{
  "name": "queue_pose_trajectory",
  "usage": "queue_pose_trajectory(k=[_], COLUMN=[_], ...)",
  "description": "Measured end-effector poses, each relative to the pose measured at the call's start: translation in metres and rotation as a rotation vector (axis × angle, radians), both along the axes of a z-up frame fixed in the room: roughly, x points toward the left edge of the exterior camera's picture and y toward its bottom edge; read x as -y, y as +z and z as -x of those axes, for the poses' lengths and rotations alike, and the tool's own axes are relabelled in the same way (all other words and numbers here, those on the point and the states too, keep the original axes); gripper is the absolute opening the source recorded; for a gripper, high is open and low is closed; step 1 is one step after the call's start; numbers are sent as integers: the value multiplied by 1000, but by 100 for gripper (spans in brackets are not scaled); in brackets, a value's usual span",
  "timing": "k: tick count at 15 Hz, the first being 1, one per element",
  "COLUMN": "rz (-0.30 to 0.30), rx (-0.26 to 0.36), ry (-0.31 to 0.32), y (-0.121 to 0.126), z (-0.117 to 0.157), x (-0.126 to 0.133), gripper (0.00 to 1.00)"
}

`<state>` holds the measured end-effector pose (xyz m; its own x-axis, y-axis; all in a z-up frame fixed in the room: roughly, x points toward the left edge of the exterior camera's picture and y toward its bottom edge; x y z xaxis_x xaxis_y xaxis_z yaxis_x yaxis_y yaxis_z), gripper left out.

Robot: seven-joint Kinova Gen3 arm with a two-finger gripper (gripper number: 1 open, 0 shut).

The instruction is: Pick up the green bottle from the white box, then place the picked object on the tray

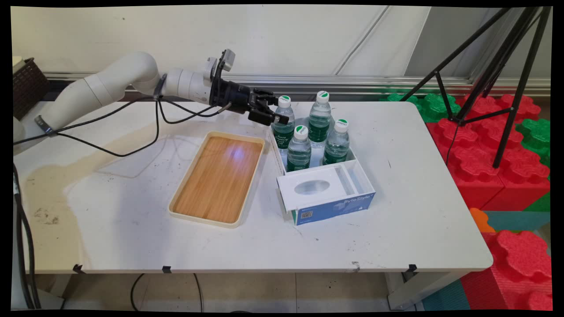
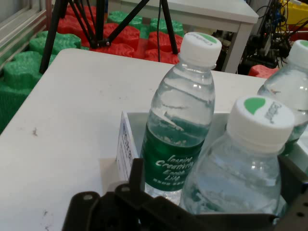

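Note:
Several clear water bottles with green labels and white caps stand in an open white-and-blue box [image 1: 328, 204] on the table. My gripper [image 1: 269, 115] reaches in level from the left, at the neck of the back-left bottle [image 1: 283, 127]. In the hand view this bottle [image 2: 240, 178] stands between the fingers of my gripper [image 2: 214, 168], which is open; a gap shows beside the left finger [image 2: 137, 175]. A second bottle [image 2: 180, 125] stands just behind it, and a third [image 2: 288, 91] shows at the right edge.
A wooden tray with a cream rim [image 1: 218, 178] lies left of the box. The box's front part carries a white lid with an oval opening [image 1: 312, 187]. A black tripod [image 1: 506, 83] and red and green foam blocks [image 1: 493, 145] stand right of the table.

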<state>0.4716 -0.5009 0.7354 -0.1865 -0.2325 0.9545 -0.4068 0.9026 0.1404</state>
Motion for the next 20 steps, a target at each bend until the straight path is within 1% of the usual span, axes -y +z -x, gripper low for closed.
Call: queue_pose_trajectory(k=[8,12,13,15,20], rz=[0,12,17,24,18], rx=[12,20,22,23,26], ry=[-9,-24,-27,-32,-41], y=[-11,-14,-15,-16,-18], z=[-1,-2,-2,-2,-5], x=[2,1,1,1,1], gripper=[100,100,0,0,0])
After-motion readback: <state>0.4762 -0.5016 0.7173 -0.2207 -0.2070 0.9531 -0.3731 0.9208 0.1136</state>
